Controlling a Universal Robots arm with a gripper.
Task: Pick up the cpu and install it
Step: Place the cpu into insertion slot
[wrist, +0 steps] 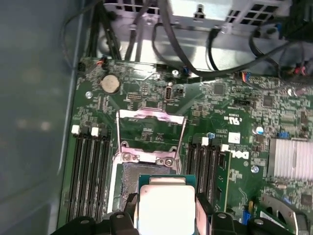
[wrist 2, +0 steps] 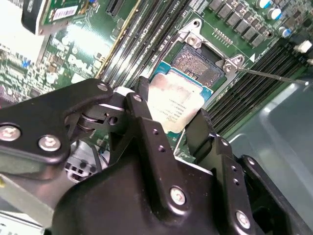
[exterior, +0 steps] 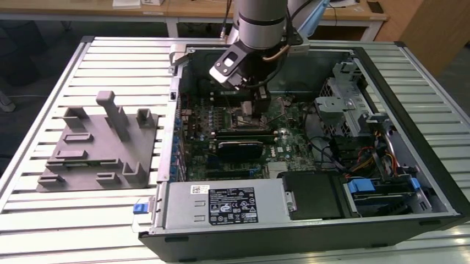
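Note:
The cpu [wrist 2: 175, 104], a flat square chip with a pale silvery top and a green rim, sits between my gripper's [wrist 2: 171, 118] two black fingers [wrist 2: 142, 108], which are shut on its opposite edges. In the first wrist view the cpu [wrist: 166, 206] hangs just beside and slightly above the open black socket [wrist: 128, 177], partly overlapping it. The socket's metal load frame [wrist: 151, 115] is swung up and open. In the exterior view my gripper [exterior: 253, 102] reaches down into the open computer case over the motherboard socket area [exterior: 246, 114].
A grey plastic fixture [exterior: 103, 144] with upright posts lies on the slatted table at the exterior view's left. Memory slots [wrist: 90, 171] flank the socket. Cables [wrist: 215, 54], a drive cage [exterior: 353, 104] and a power supply [exterior: 220, 206] crowd the case.

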